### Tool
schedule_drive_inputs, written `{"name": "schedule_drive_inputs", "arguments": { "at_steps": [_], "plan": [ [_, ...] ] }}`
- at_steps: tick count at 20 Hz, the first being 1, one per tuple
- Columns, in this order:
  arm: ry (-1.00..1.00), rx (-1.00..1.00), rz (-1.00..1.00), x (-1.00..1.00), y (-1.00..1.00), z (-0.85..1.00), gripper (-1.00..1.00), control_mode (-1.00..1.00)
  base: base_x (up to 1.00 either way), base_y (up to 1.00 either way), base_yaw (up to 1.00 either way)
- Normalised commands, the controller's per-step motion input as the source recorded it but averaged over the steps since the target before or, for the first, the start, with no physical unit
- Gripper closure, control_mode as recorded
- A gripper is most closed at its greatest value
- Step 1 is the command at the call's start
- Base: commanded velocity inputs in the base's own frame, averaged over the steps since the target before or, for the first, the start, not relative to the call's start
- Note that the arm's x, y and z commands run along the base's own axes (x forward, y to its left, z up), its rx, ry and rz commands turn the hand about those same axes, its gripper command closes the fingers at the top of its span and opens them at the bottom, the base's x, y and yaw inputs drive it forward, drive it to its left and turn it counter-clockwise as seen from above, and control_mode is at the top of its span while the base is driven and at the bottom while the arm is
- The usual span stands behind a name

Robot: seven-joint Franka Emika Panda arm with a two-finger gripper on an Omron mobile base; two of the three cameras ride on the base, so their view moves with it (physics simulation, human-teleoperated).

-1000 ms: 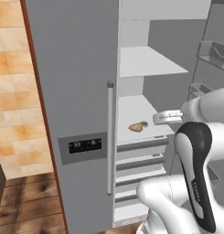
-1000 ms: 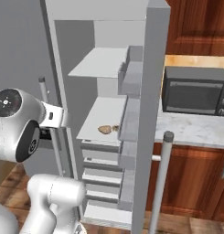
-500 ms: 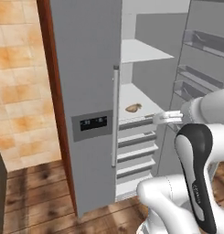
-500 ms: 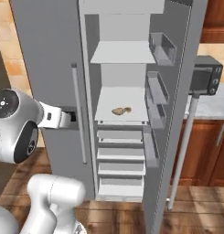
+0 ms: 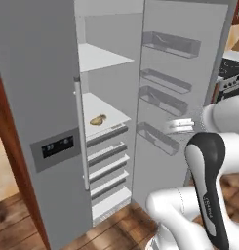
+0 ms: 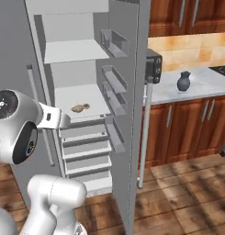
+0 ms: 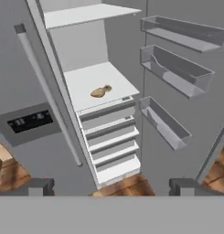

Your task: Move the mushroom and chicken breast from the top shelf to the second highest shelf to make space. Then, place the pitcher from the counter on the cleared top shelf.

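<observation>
— Seeing the chicken breast (image 7: 98, 92)? 
— Tan oval lump on a white fridge shelf (image 7: 81, 80), mushroom (image 7: 107, 87) touching it. Hand (image 7: 111, 186) open, empty. 
— Changes? 
— Camera swung; pitcher (image 6: 183, 81) on the counter (image 6: 201, 85) now visible.

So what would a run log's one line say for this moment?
fridge door: open | chicken breast and mushroom: side by side on shelf | pitcher: on counter | fingers: open, empty
</observation>
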Motion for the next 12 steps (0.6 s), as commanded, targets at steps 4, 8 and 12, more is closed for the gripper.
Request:
{"name": "schedule_drive_inputs", "arguments": {
  "at_steps": [4, 8, 12],
  "plan": [
    [0.0, 0.0, 0.0, 0.0, 0.0, 0.0, -1.0, 1.0, -0.15, -0.54, -0.51],
    [0.0, 0.0, 0.0, 0.0, 0.0, 0.0, -1.0, 1.0, -0.17, -0.58, -0.52],
    [0.0, 0.0, 0.0, 0.0, 0.0, 0.0, -1.0, 1.0, -0.21, -0.72, -0.55]
  ]
}}
